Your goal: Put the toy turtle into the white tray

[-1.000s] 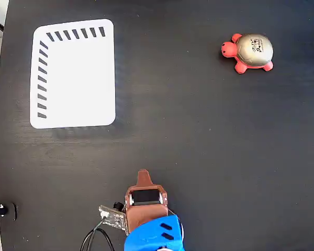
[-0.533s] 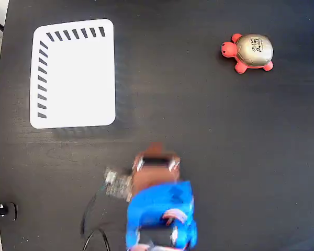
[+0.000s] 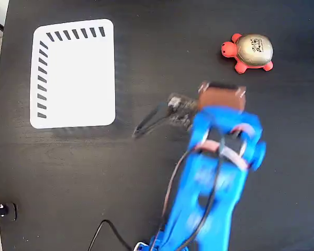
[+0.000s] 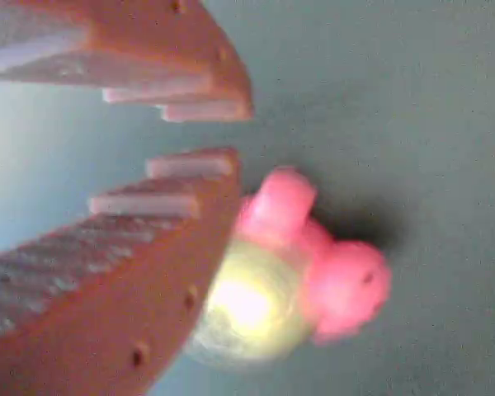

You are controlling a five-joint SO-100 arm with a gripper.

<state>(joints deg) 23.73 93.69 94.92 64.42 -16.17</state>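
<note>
The toy turtle (image 3: 251,52), with a red head and a grey-gold shell, sits on the black table at the upper right of the fixed view. The white tray (image 3: 73,73) lies flat at the upper left, with nothing in it. My blue arm reaches up from the bottom edge, and its brown gripper (image 3: 222,90) hangs motion-blurred just below and left of the turtle, apart from it. In the wrist view the gripper (image 4: 235,132) is slightly open with nothing between its fingers. The turtle (image 4: 313,264) lies beyond the lower finger, which partly covers its shell.
A dark cable (image 3: 152,123) trails left from the wrist camera mount. A small black fitting (image 3: 1,210) sits at the table's left edge, where pale floor shows beyond.
The arm has swung from the bottom centre up and to the right, bringing the gripper close to the turtle. The turtle and the tray have not moved.
</note>
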